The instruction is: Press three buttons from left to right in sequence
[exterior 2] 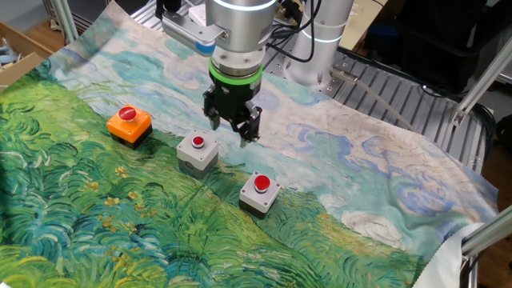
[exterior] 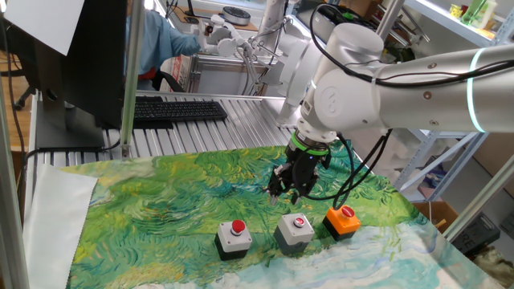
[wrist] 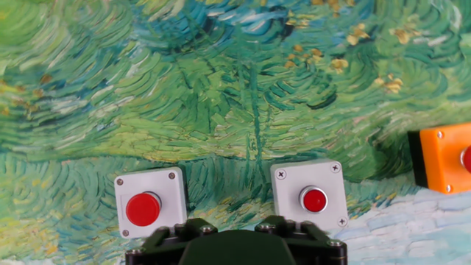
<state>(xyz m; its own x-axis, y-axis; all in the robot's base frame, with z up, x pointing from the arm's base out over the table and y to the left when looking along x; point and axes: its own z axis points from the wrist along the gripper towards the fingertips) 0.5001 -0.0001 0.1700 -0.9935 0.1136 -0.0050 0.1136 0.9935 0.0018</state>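
Three buttons with round red caps stand in a row on the painted cloth. The left one (exterior: 232, 238) (exterior 2: 259, 193) (wrist: 149, 208) and the middle one (exterior: 295, 231) (exterior 2: 198, 151) (wrist: 309, 196) have grey housings. The right one (exterior: 343, 221) (exterior 2: 130, 124) (wrist: 444, 157) is orange and partly cut off in the hand view. My gripper (exterior: 287, 191) (exterior 2: 233, 130) (wrist: 234, 227) hangs high above the row, roughly between the left and middle buttons. It touches none of them. Its fingers stand apart with nothing between them.
The green and blue painted cloth (exterior: 161, 201) covers the table's front. Behind it on the slatted metal top lie a black keyboard (exterior: 173, 110) and a monitor (exterior: 72, 56). A person in blue (exterior: 161, 40) sits at the back.
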